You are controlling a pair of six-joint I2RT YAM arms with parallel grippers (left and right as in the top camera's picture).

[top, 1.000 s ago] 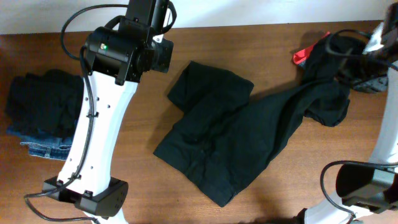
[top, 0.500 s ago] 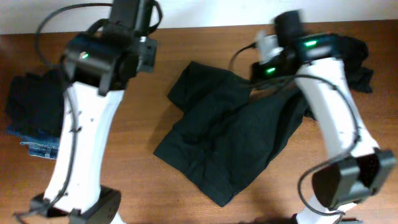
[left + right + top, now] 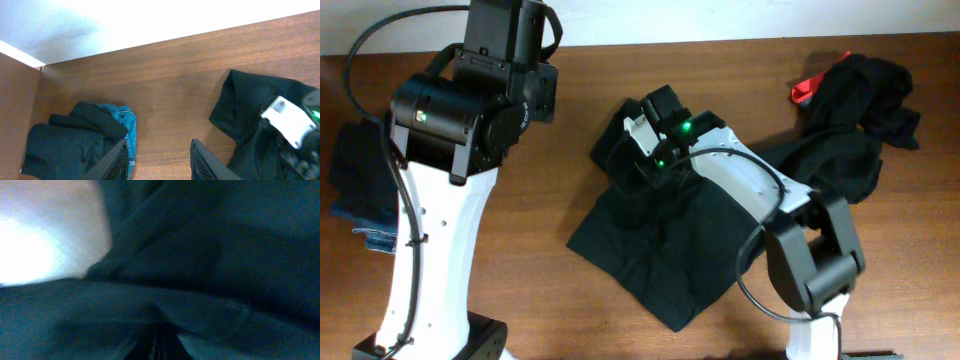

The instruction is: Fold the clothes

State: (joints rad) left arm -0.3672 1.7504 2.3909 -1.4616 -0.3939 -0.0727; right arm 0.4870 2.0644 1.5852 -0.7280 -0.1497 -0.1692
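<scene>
My right hand [image 3: 645, 168] moves shut and empty just above the spread black garment [image 3: 660, 260]; my left hand [image 3: 157, 166] hangs part-open, empty. Next I'd lift and fold it over.

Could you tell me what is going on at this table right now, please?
Two robot arms are folding clothes. The right gripper is just above the black garment spread mid-table and is shut on nothing. The left gripper hangs open above the table, holding nothing. A pile of black fabric and denim lies at the left; another dark heap with a red edge waits at the right.
</scene>
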